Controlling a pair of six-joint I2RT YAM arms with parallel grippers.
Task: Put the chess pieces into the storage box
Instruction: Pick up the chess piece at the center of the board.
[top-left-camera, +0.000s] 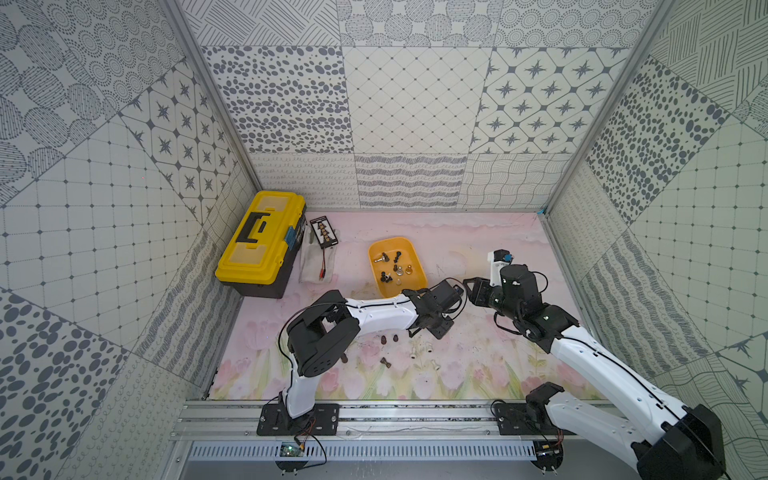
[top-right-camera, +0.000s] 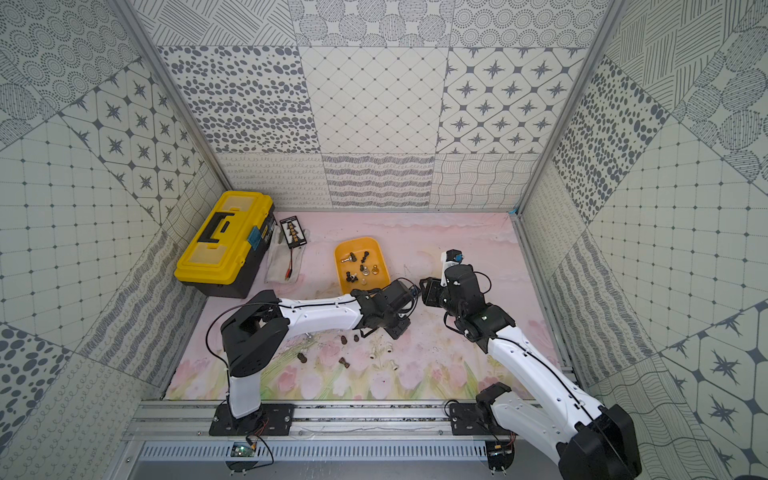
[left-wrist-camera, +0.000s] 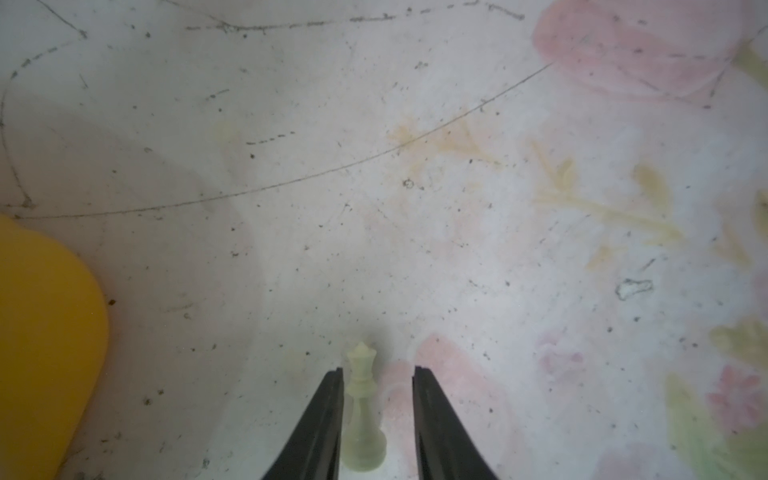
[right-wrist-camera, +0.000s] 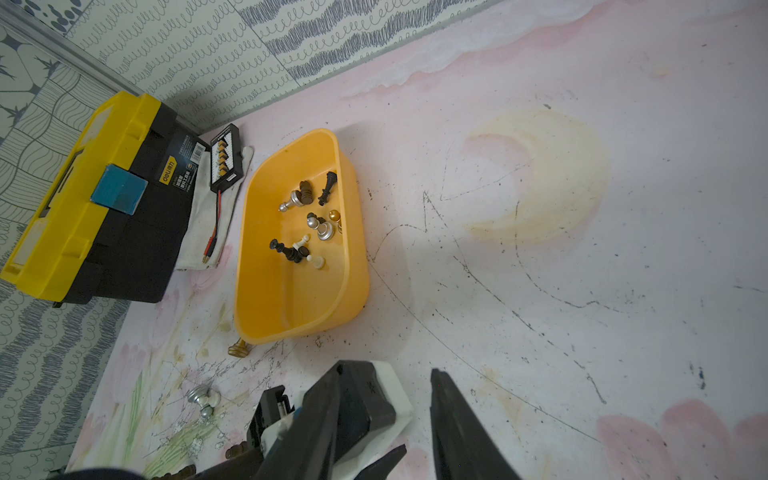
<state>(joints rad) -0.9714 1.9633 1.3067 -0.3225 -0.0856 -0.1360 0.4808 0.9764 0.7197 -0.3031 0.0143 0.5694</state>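
Storage box (right-wrist-camera: 270, 299) holding a jumble of chess pieces (right-wrist-camera: 307, 220), mostly tipped over, pointing all ways. Just off its near corner, left gripper (left-wrist-camera: 378, 369) with jaws apart around a cream queen (left-wrist-camera: 362, 415) — long axis along the fingers (left-wrist-camera: 320, 424), crown pointing out past the tips. Right gripper (right-wrist-camera: 385, 368) beside that corner too — spread, empty.

Bright, even overhead light; soft shadows; hazy, washed-out left wrist view.

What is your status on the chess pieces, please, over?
Left gripper open, straddling cream queen. Right gripper open, empty, crowding left wrist. Storage box holds several pieces; others loose on mat.
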